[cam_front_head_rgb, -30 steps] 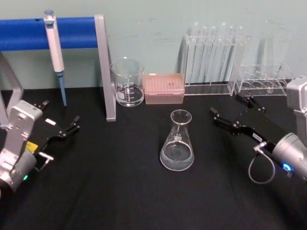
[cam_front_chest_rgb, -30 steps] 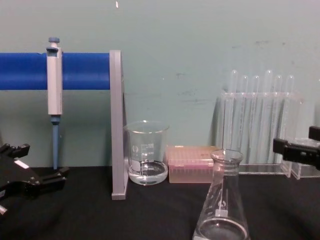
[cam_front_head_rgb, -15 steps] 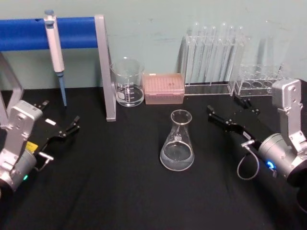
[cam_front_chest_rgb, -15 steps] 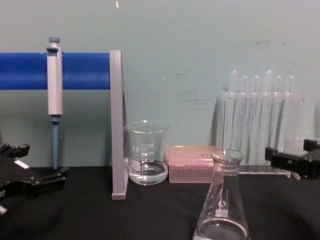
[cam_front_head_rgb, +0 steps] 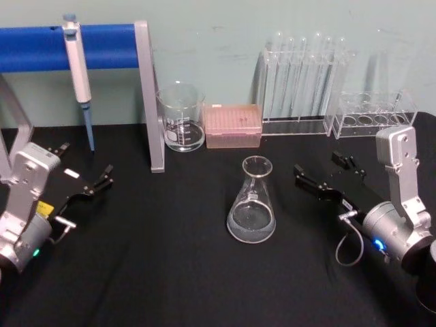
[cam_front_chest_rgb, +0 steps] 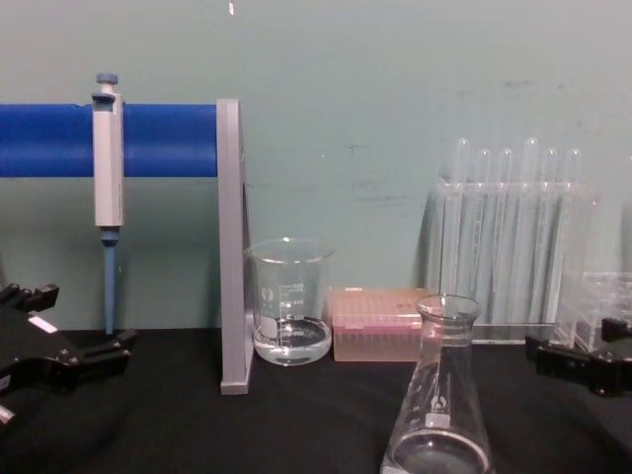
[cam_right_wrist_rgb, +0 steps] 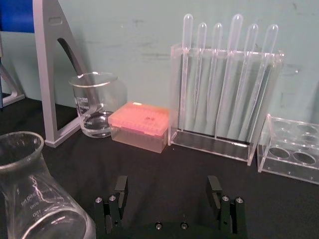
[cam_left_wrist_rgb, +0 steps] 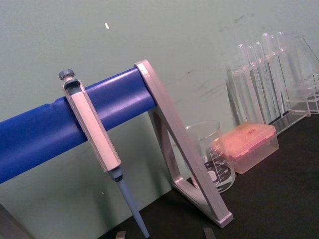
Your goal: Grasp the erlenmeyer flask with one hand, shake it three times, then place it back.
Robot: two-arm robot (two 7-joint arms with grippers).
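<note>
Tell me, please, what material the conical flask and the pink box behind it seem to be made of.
The clear conical flask looks like smooth glass: transparent, shiny, with white printed markings. The pink rectangular box appears to be translucent plastic with a duller, frosted surface, though this is less certain.

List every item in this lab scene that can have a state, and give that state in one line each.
Clear glass conical erlenmeyer flask: upright, ungripped, a little liquid.
Clear cylindrical glass beaker: upright, some liquid.
Grey-and-blue pipette: hanging on blue stand bar.
Black right gripper: open, beside flask.
Black left gripper: open, idle.

Clear erlenmeyer flask (cam_front_head_rgb: 251,202), white markings; blue bar (cam_front_head_rgb: 41,47); pink box (cam_front_head_rgb: 233,125).
</note>
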